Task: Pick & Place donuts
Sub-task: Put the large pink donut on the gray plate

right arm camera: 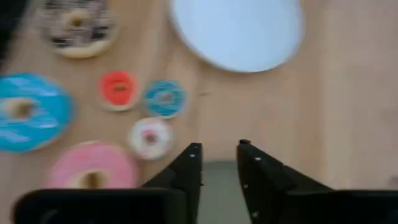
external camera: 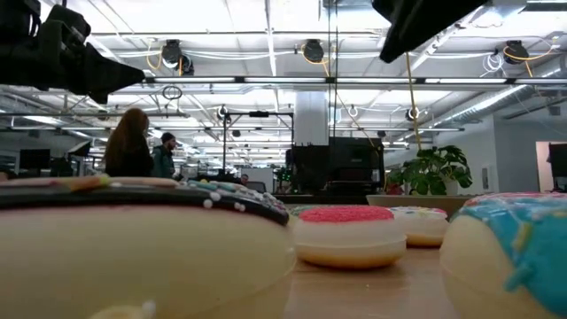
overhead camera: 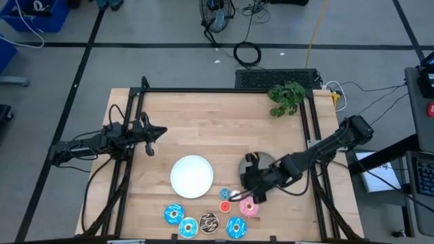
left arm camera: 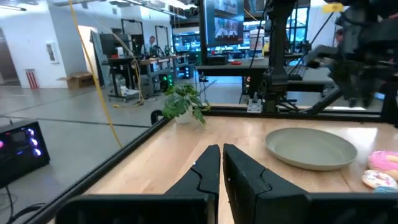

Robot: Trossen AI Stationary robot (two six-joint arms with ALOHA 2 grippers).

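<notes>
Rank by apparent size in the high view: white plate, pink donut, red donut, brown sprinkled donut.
1. white plate
2. brown sprinkled donut and pink donut: look about alike, with the pink one partly under the right arm
3. red donut

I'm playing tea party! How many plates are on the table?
2. A white plate sits near the table's middle. A grey plate lies just to its right, partly under the right arm. No others show.

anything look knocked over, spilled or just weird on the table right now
Nothing stands out. The donuts lie flat in a loose cluster at the table's near edge beside the empty white plate; none is stacked or tipped. The grey plate sits level and the plant stands upright.
</notes>
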